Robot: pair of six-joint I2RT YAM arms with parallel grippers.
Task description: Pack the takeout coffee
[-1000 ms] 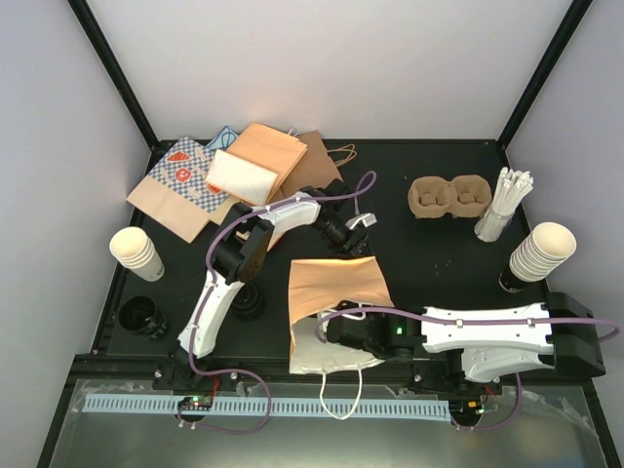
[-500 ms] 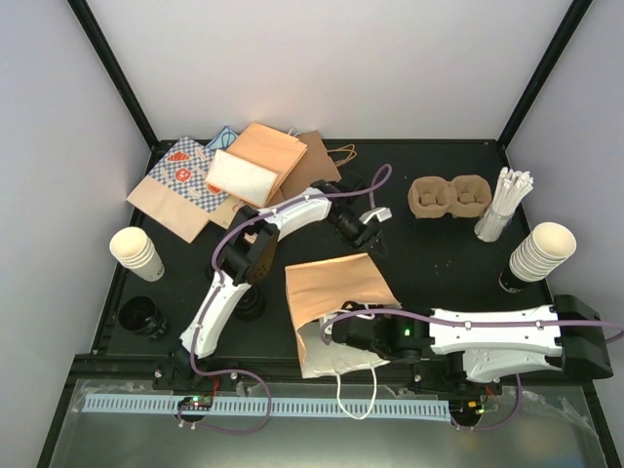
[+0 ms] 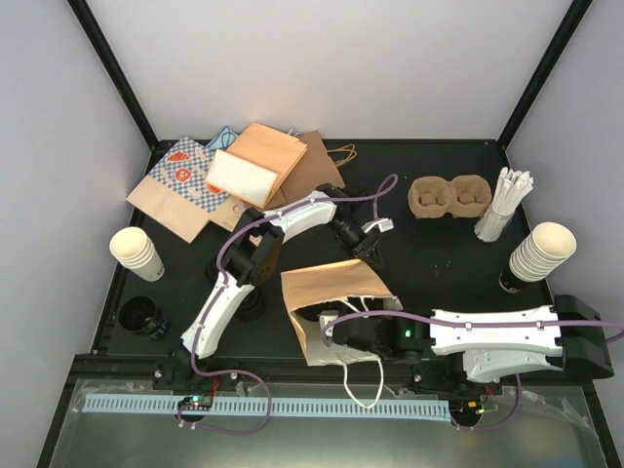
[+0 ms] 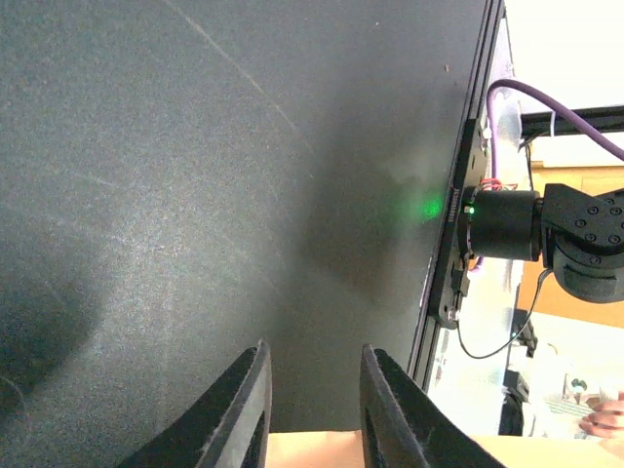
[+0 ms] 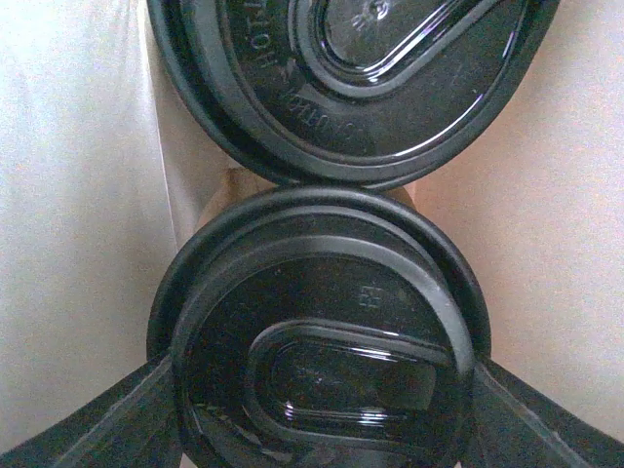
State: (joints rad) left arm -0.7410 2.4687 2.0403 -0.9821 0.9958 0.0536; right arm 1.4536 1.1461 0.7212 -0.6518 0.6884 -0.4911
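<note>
Inside a brown paper bag (image 3: 336, 285) lying on its side at the middle of the black counter (image 3: 444, 283), the right claw (image 5: 322, 375) is grasping a lidded coffee cup (image 5: 322, 292), one finger pressing on each side of the round black lid. A second lidded cup (image 5: 361, 88) is sitting just beyond the first, their lid rims touching, with the bag's pale lining closing in on both sides. Seen from above, the right arm is reaching leftward from its base into the bag's mouth, and the bag's white handles (image 3: 366, 382) are trailing toward the near edge.

The left claw (image 3: 372, 239) is hovering at the bag's far edge. In its wrist view the jaws are standing a narrow gap apart over the counter, with a strip of brown paper showing low between them. They are not pinching that paper.

A brown moulded-pulp carrier (image 3: 448, 197) is resting at the far right of the counter, well apart from the bag, beside a bundle of white-wrapped straws (image 3: 503, 203). Stacks of lidless cream cups are standing at the right edge (image 3: 541, 252) and the left edge (image 3: 135, 251), and loose black lids (image 3: 142, 317) are lying near the left stack. A pile of flat paper bags (image 3: 239, 175) is occupying the far left corner.
</note>
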